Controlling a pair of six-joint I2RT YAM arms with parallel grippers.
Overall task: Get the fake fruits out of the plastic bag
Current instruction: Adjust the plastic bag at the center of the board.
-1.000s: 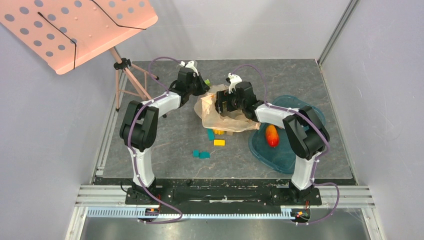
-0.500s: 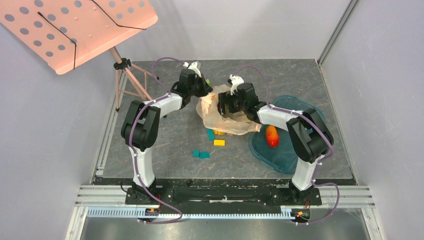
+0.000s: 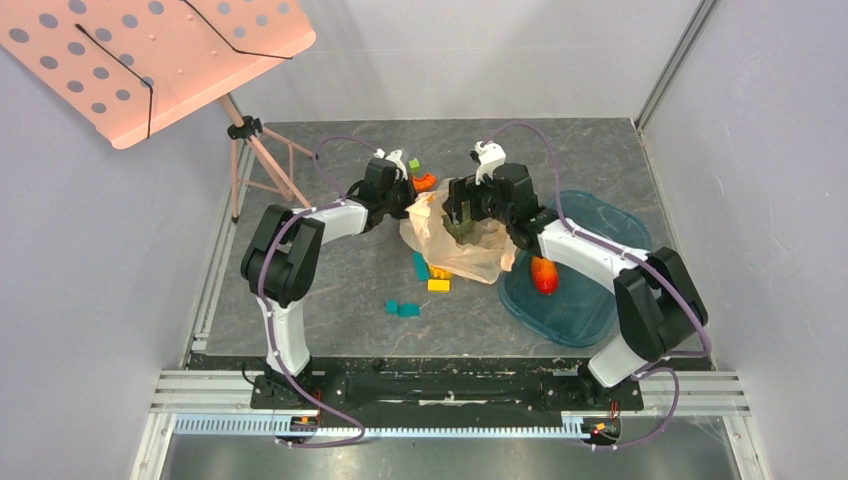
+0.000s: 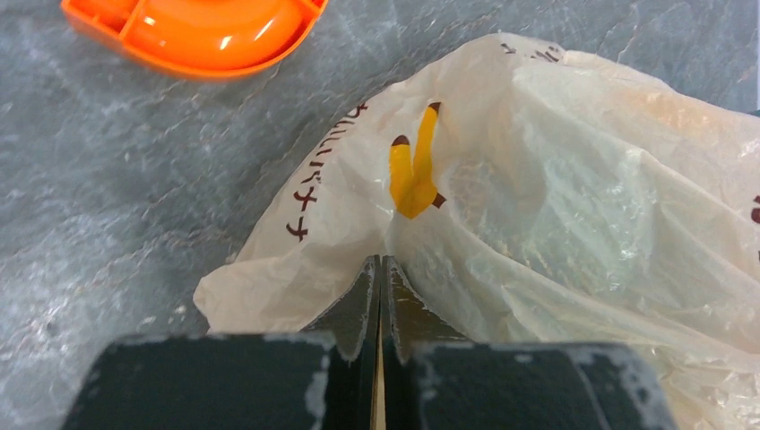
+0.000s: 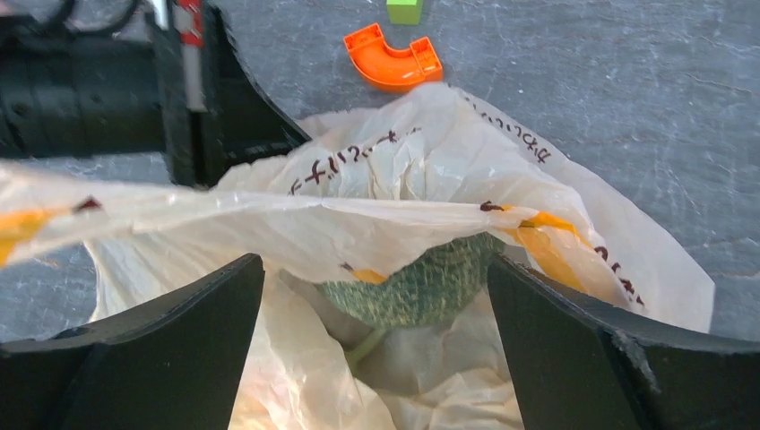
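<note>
The plastic bag (image 3: pixel 470 252) lies crumpled mid-table. My left gripper (image 3: pixel 410 197) is shut on the bag's left rim; its closed tips (image 4: pixel 382 262) pinch the pale film (image 4: pixel 556 206). My right gripper (image 3: pixel 462 212) is open over the bag's mouth, its fingers (image 5: pixel 170 349) spread either side of the speckled green-brown fruit (image 5: pixel 417 282), which sits inside the bag (image 5: pixel 358 224), half covered by a fold. The left gripper also shows in the right wrist view (image 5: pixel 215 107). The orange-red fruit (image 3: pixel 543 272) lies in the teal tray, outside the bag.
The teal transparent tray (image 3: pixel 585 305) sits right of the bag. A small orange toy piece (image 3: pixel 424 182) and a green block (image 3: pixel 413 163) lie behind the bag. Teal (image 3: pixel 403 309) and yellow (image 3: pixel 438 285) blocks lie in front. A pink music stand (image 3: pixel 150 60) stands far left.
My left gripper has moved forward and down onto the bag's rim, uncovering the orange toy piece. My right gripper has risen a little and still hangs over the bag's mouth.
</note>
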